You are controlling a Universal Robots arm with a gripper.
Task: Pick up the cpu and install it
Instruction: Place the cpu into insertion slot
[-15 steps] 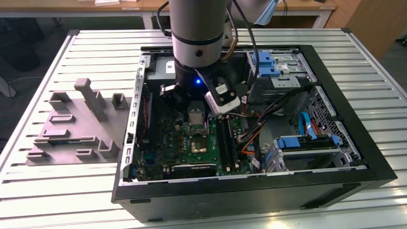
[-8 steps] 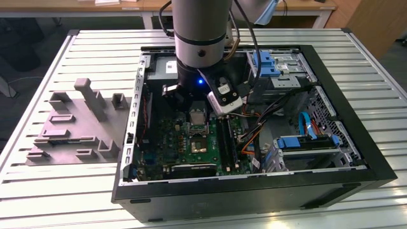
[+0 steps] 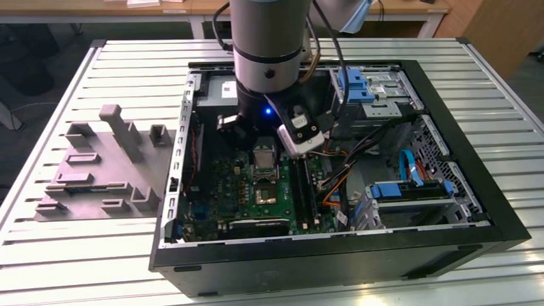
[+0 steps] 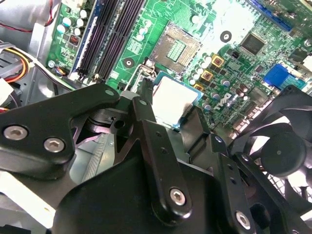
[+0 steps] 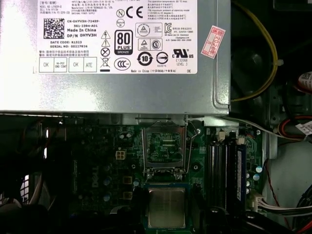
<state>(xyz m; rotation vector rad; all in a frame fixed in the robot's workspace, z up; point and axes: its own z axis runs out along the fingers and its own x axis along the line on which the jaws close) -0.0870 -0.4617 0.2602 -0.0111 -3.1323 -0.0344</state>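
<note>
The cpu (image 4: 168,97) is a pale square chip with a thin darker rim, and my gripper (image 4: 170,106) is shut on it, one black finger (image 4: 146,100) on each side. It hangs just above the green motherboard (image 4: 229,19), a short way from the open socket (image 4: 175,46), whose contact field is bare. In the first wrist view the cpu (image 5: 166,208) sits between the gripper (image 5: 166,210) fingers, beside the socket (image 5: 165,146) with its metal frame raised. In the exterior view the arm reaches down into the open computer case (image 3: 476,217) over the motherboard (image 3: 255,197).
The power supply box (image 5: 112,92) stands close behind the socket. Memory slots (image 4: 105,34) run alongside it. A black fan (image 4: 282,151), loose cables (image 3: 357,159) and blue drive brackets (image 3: 408,189) crowd the case. A grey moulded tray (image 3: 102,169) lies on the slatted table at the exterior view's left.
</note>
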